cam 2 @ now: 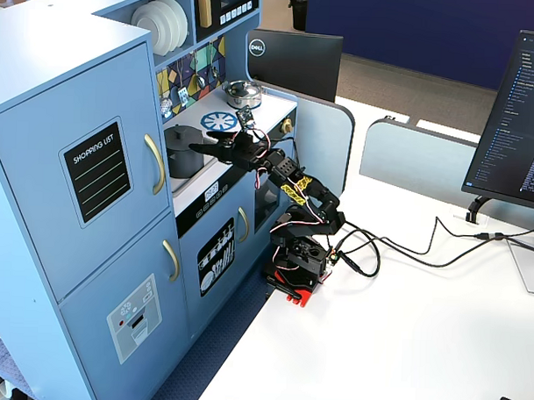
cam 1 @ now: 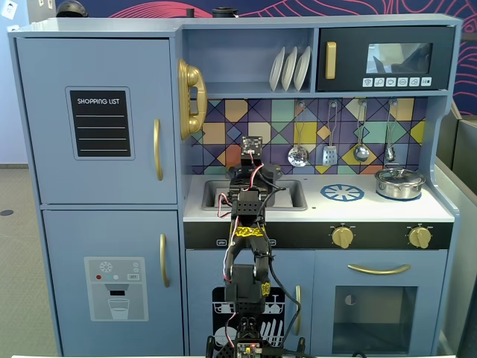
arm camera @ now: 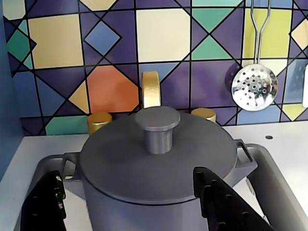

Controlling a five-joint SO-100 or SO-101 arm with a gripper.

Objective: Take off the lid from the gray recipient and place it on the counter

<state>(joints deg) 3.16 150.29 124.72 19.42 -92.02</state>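
The gray recipient (arm camera: 144, 211) stands in the inset sink (arm camera: 281, 178) of the white counter (arm camera: 288, 144). Its matte dark-gray lid (arm camera: 159, 161) sits flat on it, with the round knob (arm camera: 157, 126) upright at the centre. My gripper (arm camera: 126, 174) is open, low over the lid's near edge. One black finger (arm camera: 45, 202) is beside the pot's left side and the other (arm camera: 221, 197) is over the lid's right rim, and neither touches the knob. In a fixed view the gripper (cam 2: 203, 147) reaches the pot (cam 2: 183, 150) from the front. In the front fixed view the arm (cam 1: 250, 216) hides the pot.
A gold faucet (arm camera: 150, 89) and two gold taps (arm camera: 99, 121) stand just behind the pot against the tiled wall. A skimmer (arm camera: 254, 86) hangs at the right. A blue burner ring (cam 1: 342, 192) and a shiny silver pot (cam 1: 399, 182) lie on the counter (cam 1: 387, 210) to the right.
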